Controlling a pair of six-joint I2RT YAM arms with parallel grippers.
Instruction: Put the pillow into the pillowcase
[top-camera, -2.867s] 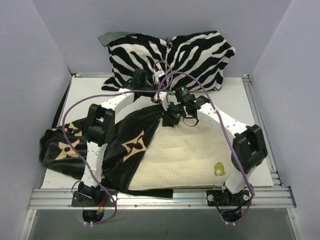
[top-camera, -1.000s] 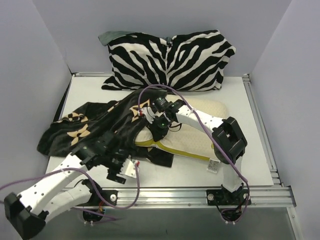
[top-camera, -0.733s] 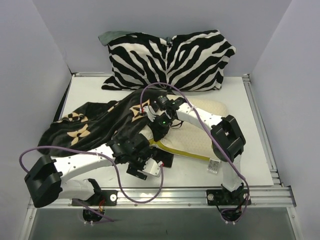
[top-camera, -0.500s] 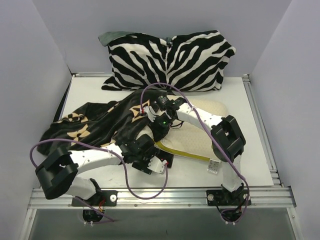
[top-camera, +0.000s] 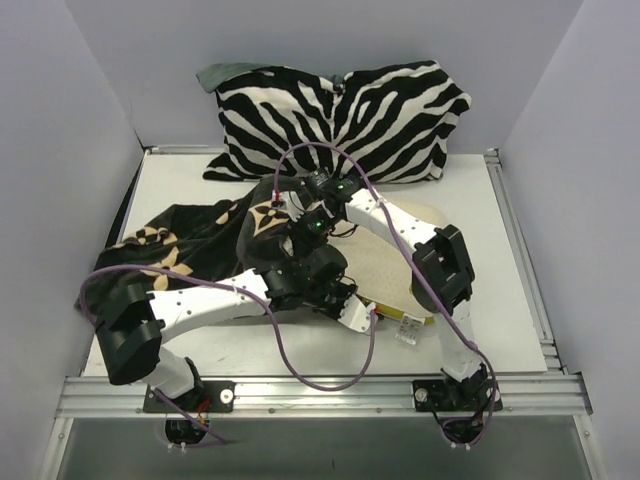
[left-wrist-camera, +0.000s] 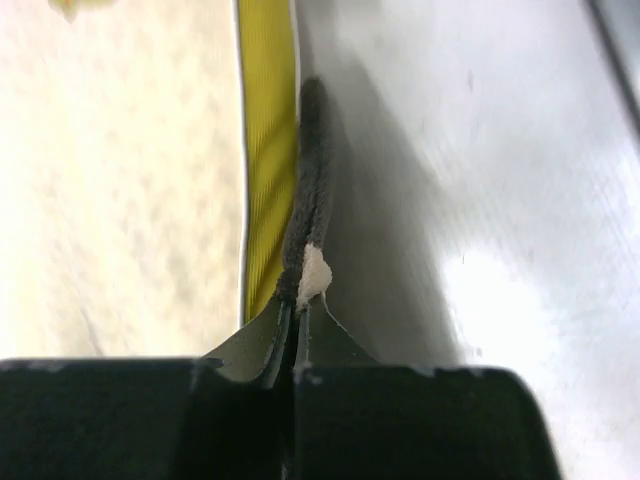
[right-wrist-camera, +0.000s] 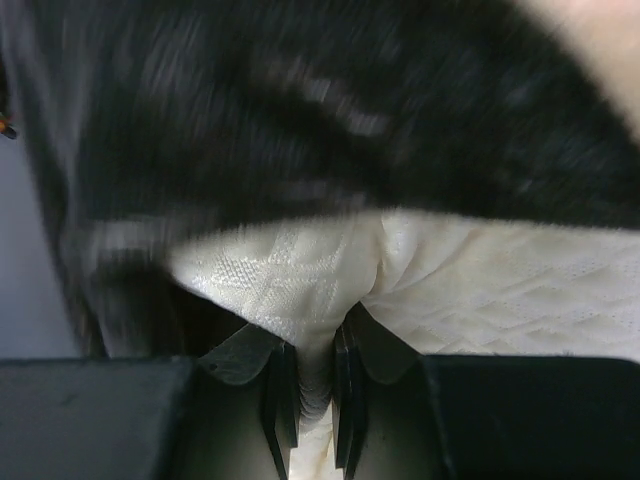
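1. Top external. Found the pillow (top-camera: 392, 268) at mid-frame, right of centre, its left part covered by the pillowcase (top-camera: 190, 240) spreading toward the left edge. Logged the zebra cushion (top-camera: 345, 115) across the upper middle, at the far side of the table (top-camera: 480, 220). Placed the left gripper (top-camera: 360, 313) at the pillow's lower edge and the right gripper (top-camera: 300, 238) just above it, at centre, on the dark cloth.
2. Left wrist. Saw the left gripper (left-wrist-camera: 298, 318) at bottom centre, jaws fully together, pinching the black edge of the pillowcase (left-wrist-camera: 308, 200). Noted that edge running up the frame, touching the yellow band of the pillow (left-wrist-camera: 120, 180), with the cream face on the left and bare table (left-wrist-camera: 480, 200) on the right.
3. Right wrist. Saw the right gripper (right-wrist-camera: 315, 372) at bottom centre, jaws nearly together, nipping a fold of the cream pillow (right-wrist-camera: 470, 285). Noted the black pillowcase (right-wrist-camera: 330, 130), blurred, across the upper frame.
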